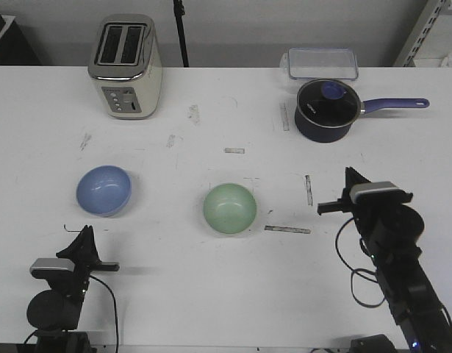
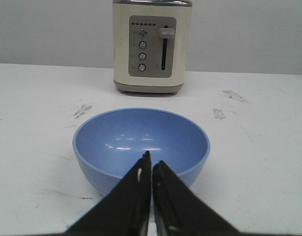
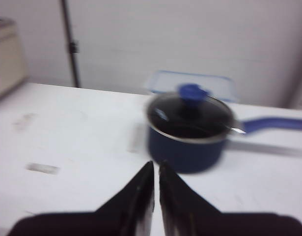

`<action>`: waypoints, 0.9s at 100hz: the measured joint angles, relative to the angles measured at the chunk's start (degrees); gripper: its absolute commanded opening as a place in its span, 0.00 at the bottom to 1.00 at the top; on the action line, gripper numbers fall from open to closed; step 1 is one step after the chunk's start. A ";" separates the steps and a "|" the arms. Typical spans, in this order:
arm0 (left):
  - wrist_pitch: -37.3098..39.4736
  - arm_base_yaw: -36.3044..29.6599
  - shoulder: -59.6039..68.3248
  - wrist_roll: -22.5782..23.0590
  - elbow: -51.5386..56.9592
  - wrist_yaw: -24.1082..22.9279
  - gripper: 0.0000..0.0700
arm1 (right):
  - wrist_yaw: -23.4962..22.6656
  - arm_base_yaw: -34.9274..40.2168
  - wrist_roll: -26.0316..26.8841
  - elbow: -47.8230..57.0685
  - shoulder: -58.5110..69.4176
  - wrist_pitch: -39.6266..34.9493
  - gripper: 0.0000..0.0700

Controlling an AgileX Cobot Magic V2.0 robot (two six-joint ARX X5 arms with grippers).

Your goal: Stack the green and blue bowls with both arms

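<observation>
While both slim black arms sit at near edge of white table (image 1: 211, 294), nothing gripped yet. Left gripper (image 2: 151, 164) w/ jaws pressed together, only a hairline slit between tips, aimed straight at light periwinkle-blue glossy round bowl (image 2: 141, 147), just short of its near rim, not touching. Same bowl (image 1: 103, 190) in front view: left side of table, upright, just beyond left gripper (image 1: 84, 234). Pale mint-green glossy round bowl (image 1: 230, 209) near table centre, upright, well apart from blue one, to its right. Bowls not stacked.

Right gripper (image 3: 156, 169) also closed, tips nearly meeting, holding nothing; right wrist view blurred. In front view right gripper (image 1: 348, 176) at right side, near right of green bowl, apart from it. Pointing toward dark blue saucepan w/ glass lid and blue knob (image 3: 187, 128), well short of it. Saucepan (image 1: 326, 110) at far right, long blue handle sticking out to right. Clear plastic lidded container (image 1: 323, 63) just behind pan at far edge.

Cream-and-chrome two-slot toaster (image 1: 126, 66) at far left, directly beyond blue bowl; control panel w/ round buttons and lever facing left wrist cam (image 2: 151, 46). Loose black cables trailing from both arms. Scuff marks and short tape strips scattered over tabletop.
</observation>
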 measured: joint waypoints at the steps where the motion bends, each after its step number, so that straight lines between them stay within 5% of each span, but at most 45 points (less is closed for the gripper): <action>1: 0.00 0.00 0.00 0.00 0.00 0.00 0.00 | -0.02 -0.33 0.00 -0.59 -0.66 0.00 0.01; 38: 0.00 0.00 0.00 0.00 0.00 0.00 0.00 | 0.00 -5.75 0.00 -16.26 -25.20 -0.92 0.01; 90: 0.00 0.00 0.00 0.00 0.00 -0.02 0.00 | 0.31 -5.70 -0.02 -17.05 -40.63 -5.62 0.01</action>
